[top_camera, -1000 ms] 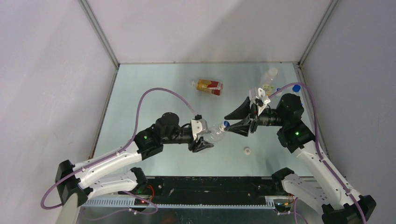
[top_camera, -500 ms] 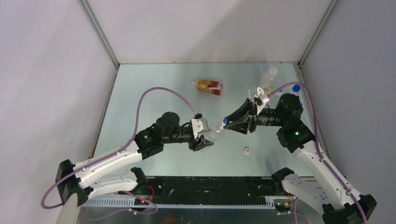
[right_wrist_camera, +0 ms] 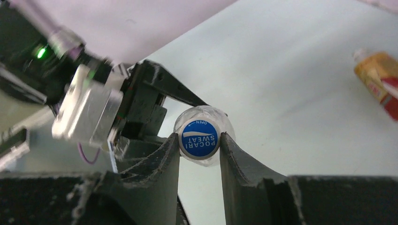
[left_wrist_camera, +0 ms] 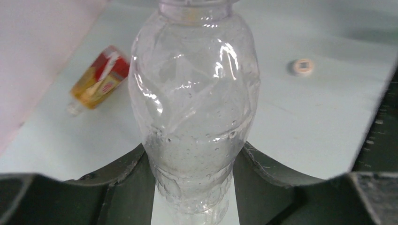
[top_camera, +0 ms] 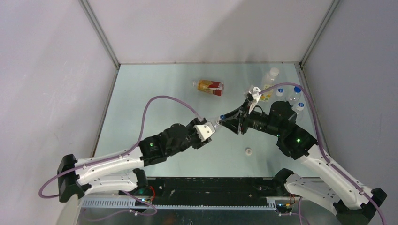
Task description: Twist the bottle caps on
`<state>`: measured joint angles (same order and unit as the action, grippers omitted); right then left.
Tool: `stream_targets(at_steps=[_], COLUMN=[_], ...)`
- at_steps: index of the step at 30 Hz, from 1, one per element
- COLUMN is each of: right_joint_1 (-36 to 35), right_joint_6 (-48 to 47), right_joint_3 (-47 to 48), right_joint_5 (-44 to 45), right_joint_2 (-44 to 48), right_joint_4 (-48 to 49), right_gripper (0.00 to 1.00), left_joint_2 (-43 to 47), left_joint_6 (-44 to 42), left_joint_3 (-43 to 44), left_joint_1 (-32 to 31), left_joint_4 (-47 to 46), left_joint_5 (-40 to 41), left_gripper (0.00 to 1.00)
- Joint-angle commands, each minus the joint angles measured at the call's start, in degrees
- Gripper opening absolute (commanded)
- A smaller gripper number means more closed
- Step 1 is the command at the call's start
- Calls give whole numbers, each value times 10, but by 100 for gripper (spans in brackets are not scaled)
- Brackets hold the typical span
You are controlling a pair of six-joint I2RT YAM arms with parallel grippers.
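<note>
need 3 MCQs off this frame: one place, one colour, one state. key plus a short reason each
1. The small white round plastic cap lies: A) alone on the table; B) on a bottle neck; C) by the back wall.
2. The round plastic screw cap between the right fingers, on the clear plastic bottle, is: A) white; B) blue; C) red.
3. The amber-filled, red-labelled plastic bottle: A) stands upright; B) lies on its side; C) is held.
Key: 1A, top view: nothing touches it; 2B, right wrist view shows a blue top; 3B, it runs flat along the table.
</note>
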<state>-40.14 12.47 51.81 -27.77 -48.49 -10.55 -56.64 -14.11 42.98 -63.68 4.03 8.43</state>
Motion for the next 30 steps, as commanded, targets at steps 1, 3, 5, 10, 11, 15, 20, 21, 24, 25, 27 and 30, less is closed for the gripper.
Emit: stream_targets(at_steps=[1,3,5,10,11,15,20,21,24,25,27,30], right_joint_1=[-48,-64,-74,-73,-68,-60,-58,-57,-56,-55,-51,-45], right_joint_6=[155,191,205,192,186,94,-85,-130,-214,-250,-304,-356], right_joint_3=[0,0,0,0,1,18,30,33,48,51,69,103], right_joint_5=[117,144,166,157,144,100,87,80,37,30,3,-35], right_joint_2=[-25,-29,-27,-5,4,24,63,76,98,100,94,72], right_joint_4=[-100,-95,-89,-74,-73,-110,-190,-199,-227,-233,-259,-307], right_gripper=[14,22,28,54,59,68,73,78,80,80,80,79], left_joint_2=[-9,-18,-22,-13,-10,19,57,61,63,57,44,20], left_joint_6=[-43,-43,-25,18,25,56,38,26,-13,-36,-70,-106], left_joint_3=[6,-2,-8,-19,-22,-33,-34,-29,-11,5,33,70], left_joint_1=[-48,-60,-61,-44,-31,17,84,101,122,126,126,126], left_joint_4=[-177,-203,-205,-161,-140,-79,0,25,83,115,168,233], left_joint_5=[218,249,258,237,220,122,-82,-110,-229,-249,-301,-345], left_gripper=[19,19,19,19,19,18,19,19,19,19,18,18])
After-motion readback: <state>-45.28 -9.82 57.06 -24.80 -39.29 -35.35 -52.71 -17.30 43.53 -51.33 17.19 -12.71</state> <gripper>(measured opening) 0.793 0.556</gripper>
